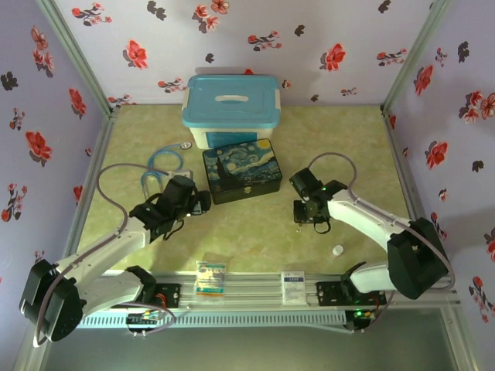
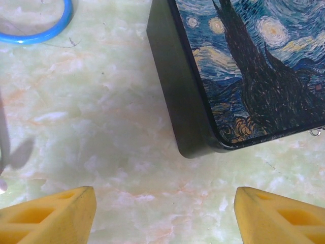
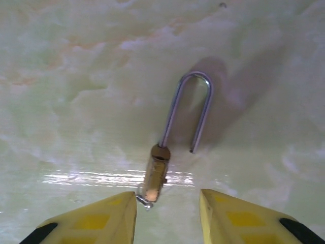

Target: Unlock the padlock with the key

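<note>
The padlock lies on the pale green table, its brass body seen edge-on. Its silver shackle points away from me. One shackle leg enters the body and the other ends free beside it. A small silver key sticks out of the body's near end. My right gripper is open, with its yellow fingers either side of the body's near end. The left finger is close to the key. My left gripper is open over bare table, just short of a corner of the starry-night box.
The starry-night box sits mid-table in front of a blue-lidded tub. Blue tubing lies to the left. A small white cap rests near the right arm. Two packets lie on the front rail.
</note>
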### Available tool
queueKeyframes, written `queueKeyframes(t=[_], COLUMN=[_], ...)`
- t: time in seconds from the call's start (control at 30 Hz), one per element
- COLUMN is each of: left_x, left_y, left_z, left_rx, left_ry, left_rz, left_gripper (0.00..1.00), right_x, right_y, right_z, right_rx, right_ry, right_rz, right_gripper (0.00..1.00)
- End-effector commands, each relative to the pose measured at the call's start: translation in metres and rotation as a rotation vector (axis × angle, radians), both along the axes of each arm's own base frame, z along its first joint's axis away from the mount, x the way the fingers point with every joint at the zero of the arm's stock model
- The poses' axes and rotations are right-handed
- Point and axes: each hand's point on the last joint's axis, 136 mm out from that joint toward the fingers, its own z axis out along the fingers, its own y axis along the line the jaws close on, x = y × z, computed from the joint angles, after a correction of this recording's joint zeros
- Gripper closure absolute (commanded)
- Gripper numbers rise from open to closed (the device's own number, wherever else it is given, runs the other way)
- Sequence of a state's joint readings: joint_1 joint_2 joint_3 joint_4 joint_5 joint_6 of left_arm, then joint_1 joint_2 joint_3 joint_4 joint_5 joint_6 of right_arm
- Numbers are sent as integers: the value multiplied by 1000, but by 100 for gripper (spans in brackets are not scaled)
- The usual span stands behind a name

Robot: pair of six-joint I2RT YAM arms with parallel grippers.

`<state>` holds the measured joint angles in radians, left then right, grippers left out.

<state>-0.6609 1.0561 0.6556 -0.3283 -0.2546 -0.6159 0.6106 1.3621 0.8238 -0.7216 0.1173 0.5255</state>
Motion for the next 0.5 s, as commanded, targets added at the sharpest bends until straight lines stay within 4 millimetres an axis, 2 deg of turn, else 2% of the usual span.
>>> queueKeyframes(t=[0.0, 0.13, 0.27, 0.37, 0.47], left_x=[-1, -2, -5, -5, -5], left_y=[5, 5, 7, 7, 7], left_z=[-7, -9, -12, -15, -18], left_rx=[13, 14, 13, 11, 15], left_ry=[12, 15, 19, 20, 24], left_rz=[23, 22, 26, 28, 27], left_gripper=[27, 27, 26, 26, 26], right_x=[-3, -1, 0, 3, 7], right_y=[-11, 3, 7, 5, 1], right_z=[-3, -12, -23, -26, -26], right_rx=[-135, -131, -166, -245, -360], right_ry=[-12, -17, -5, -12, -35], right_rz=[-12, 12, 22, 46, 79], right_gripper=[63, 65, 67, 74, 87])
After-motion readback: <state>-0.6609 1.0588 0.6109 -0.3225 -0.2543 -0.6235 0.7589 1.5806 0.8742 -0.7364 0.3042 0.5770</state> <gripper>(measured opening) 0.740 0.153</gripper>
